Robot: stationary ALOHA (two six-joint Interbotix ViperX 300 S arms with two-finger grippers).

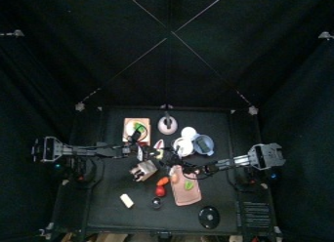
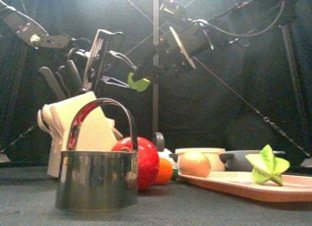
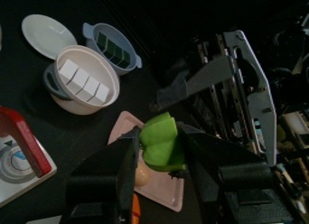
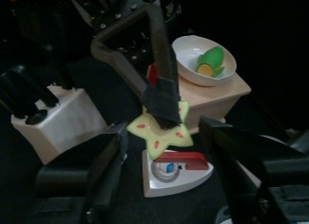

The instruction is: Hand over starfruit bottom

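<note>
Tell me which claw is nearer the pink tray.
Right. The right claw hangs open about over the pink tray, beside the starfruit piece; the left claw, gripping that piece, sits further left, off the tray.

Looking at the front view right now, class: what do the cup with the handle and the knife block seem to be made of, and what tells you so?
The cup looks like polished metal, probably steel: its wall is shiny and mirrors the red fruit beside it. The knife block looks like pale, matte wood, though painted plastic cannot be ruled out; black handles stick out of its top.
</note>
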